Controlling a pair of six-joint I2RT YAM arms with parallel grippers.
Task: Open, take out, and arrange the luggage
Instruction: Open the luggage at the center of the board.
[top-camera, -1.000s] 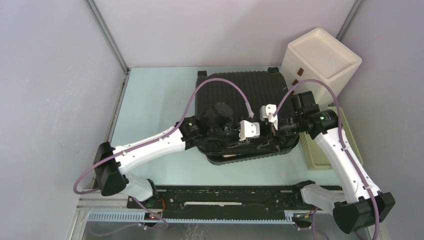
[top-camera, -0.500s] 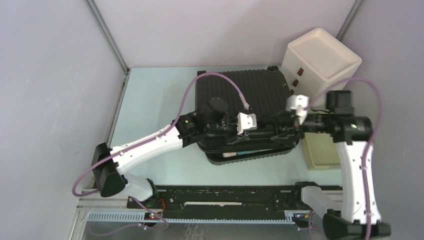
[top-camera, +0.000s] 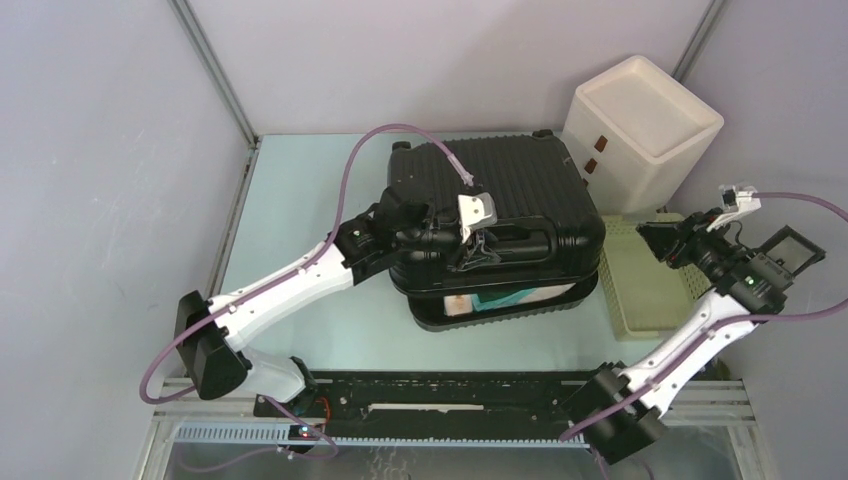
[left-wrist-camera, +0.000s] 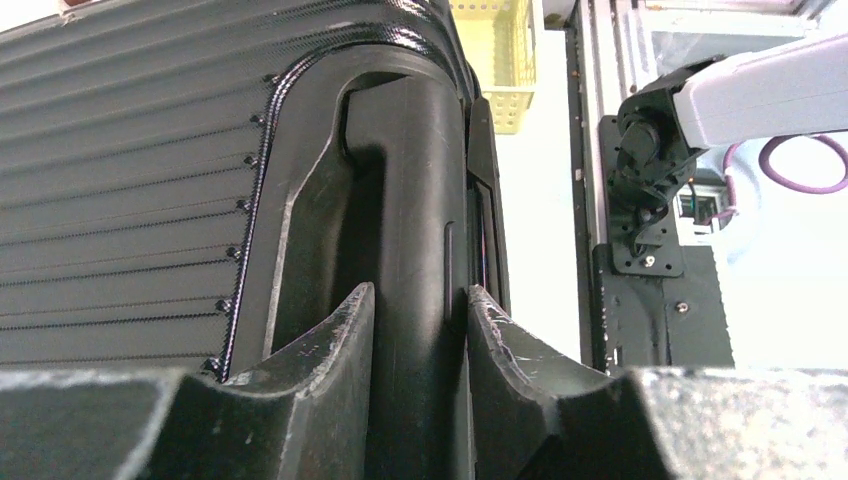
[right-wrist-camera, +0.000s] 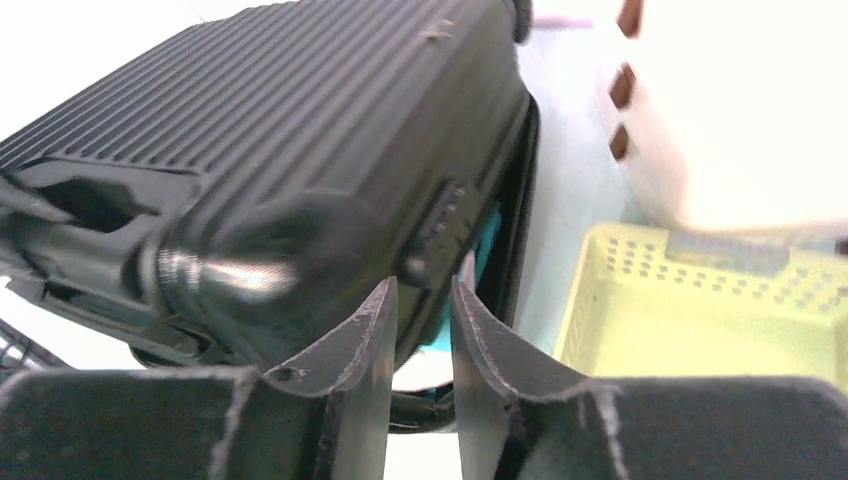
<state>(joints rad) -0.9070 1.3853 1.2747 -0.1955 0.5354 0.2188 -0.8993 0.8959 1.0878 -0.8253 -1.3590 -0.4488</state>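
Finding 1, position. The suitcase (top-camera: 520, 185) lies flat on the table (top-camera: 310, 200) in the centre of the top view, slightly right of the middle. Its ribbed upper shell is tilted up at the near edge and stands apart from the lower shell along the front. Something teal (top-camera: 510, 296) and a pale item beside it show in the gap; what they are cannot be told.

Finding 2, left arm. The left gripper (top-camera: 480, 250) reaches in from the lower left and sits at the near front of the upper shell. In the left wrist view its two fingers (left-wrist-camera: 340, 330) pinch the black handle (left-wrist-camera: 410, 200) from either side, pads pressed against it.

Finding 3, right arm. The right gripper (top-camera: 655, 238) is at the right of the top view, above the yellow slatted basket (top-camera: 640, 290) and clear of the suitcase. In the right wrist view its fingers (right-wrist-camera: 372, 330) are narrowly parted with nothing between them. The suitcase corner, blurred, fills the left of that view.

Finding 4, surroundings. A white drawer box (top-camera: 645, 110) stands at the upper right, just beside the far right corner of the suitcase. The basket lies just beside the suitcase's right side, nearer than the box.
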